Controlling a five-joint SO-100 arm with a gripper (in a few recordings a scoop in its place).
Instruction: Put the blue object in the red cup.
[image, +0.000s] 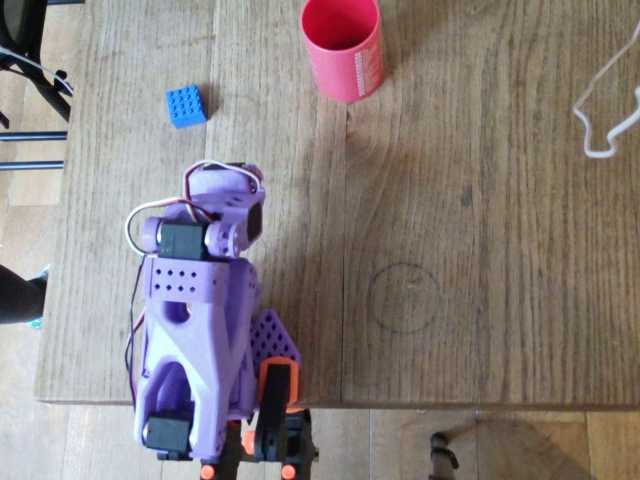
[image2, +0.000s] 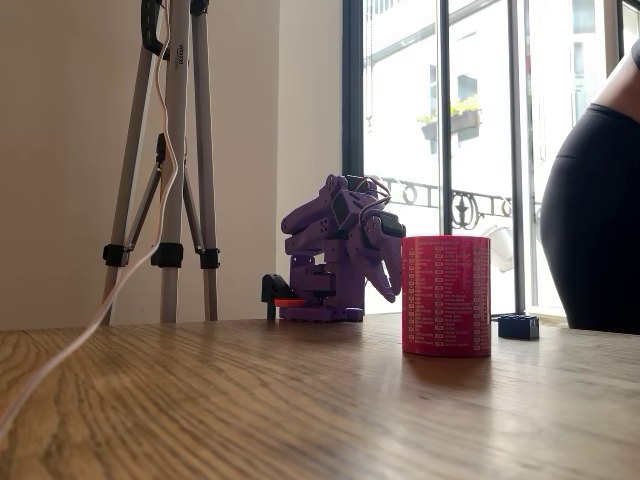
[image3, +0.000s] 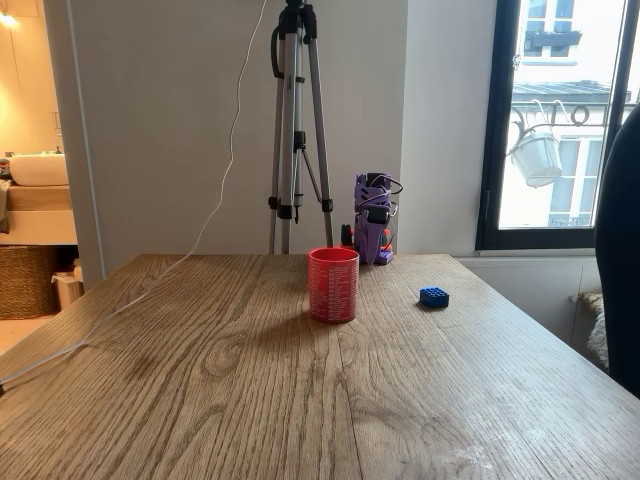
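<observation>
We've got the blue object sitting on the counter, well apart from the upright red cup; the purple arm's folded, can't tell the hand's state.

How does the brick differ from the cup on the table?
The brick is blue, the cup red-pink. The brick is a small, low square block with studs on top; the cup is a much larger, taller cylinder, open at the top. The cup bears white print on its wall; the brick is plain. Both rest on the table, apart.
</observation>
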